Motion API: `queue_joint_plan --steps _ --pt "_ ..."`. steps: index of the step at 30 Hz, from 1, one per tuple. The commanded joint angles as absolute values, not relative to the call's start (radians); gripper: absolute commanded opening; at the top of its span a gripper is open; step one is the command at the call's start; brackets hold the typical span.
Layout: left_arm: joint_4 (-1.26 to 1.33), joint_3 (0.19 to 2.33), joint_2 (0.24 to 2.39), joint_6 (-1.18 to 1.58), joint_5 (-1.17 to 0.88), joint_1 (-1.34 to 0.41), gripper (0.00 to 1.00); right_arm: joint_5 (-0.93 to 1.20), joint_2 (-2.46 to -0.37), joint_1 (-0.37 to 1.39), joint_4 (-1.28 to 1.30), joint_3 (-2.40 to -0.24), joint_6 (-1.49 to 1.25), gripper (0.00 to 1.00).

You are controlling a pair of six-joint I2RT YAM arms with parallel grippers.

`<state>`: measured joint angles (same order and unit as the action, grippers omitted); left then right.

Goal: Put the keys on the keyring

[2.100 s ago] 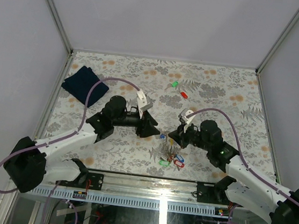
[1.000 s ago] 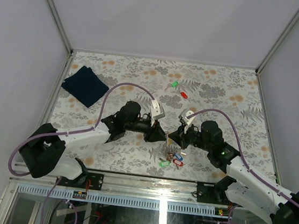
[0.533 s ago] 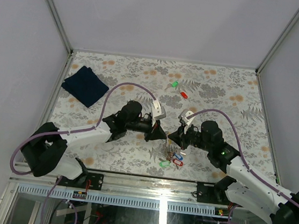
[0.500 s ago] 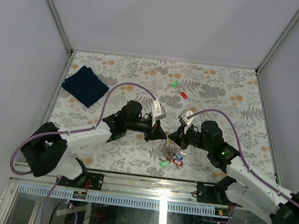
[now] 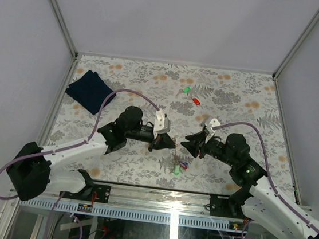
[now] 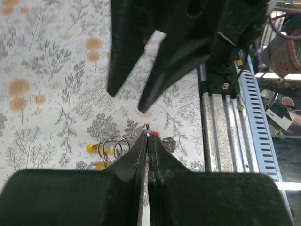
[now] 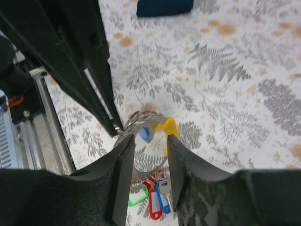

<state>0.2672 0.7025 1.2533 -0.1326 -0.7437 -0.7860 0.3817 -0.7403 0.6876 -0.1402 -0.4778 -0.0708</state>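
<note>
- The table (image 5: pixel 237 94) spread under both sets of jaws. A cloth (image 5: pixel 90 91) lay far to the left of the left jaws, out of play.
- The left gripper (image 6: pixel 147 135) was clenched on the keyring, and a bit of the wire loop poked out just past its tips.
- The right gripper (image 7: pixel 149 141) was released, with its fingers parted. It faced the left jaws almost tip to tip and gripped nothing.
- The keyring (image 7: pixel 139 117) was pinched in the left jaws. It sat just ahead of the gap in the right jaws and seemed to hang clear of the table.
- Several keys looked already threaded. A yellow tag (image 7: pixel 168 128) and a blue tag (image 7: pixel 145 134) sat right at the right jaws' gap. A red tag (image 7: pixel 153 205), another blue one and a green one dangled below the jaws.
- A green key (image 5: pixel 186 90) and a red key (image 5: pixel 196 100) lay loose on the table, close to each other and well beyond both jaws.
- The task seemed well along, with most keys on the ring and the ring held by the left side alone. What was likely left was for the free right jaws to fetch those two loose keys and thread each on.
</note>
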Motion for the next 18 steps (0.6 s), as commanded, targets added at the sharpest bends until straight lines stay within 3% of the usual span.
queue_joint_plan --steps 1,12,18 --pt "0.181 0.709 1.154 -0.333 -0.864 -0.800 0.00 0.347 -0.657 0.693 -0.183 -0.533 -0.091 0.42" --pt "-0.304 0.823 0.970 -0.871 -1.033 -0.800 0.00 0.497 -0.494 0.693 -0.429 -0.375 -0.042 0.51" --pt "-0.468 0.905 0.927 -1.024 -1.081 -0.800 0.00 0.659 -0.544 0.693 -0.480 -0.365 -0.062 0.68"
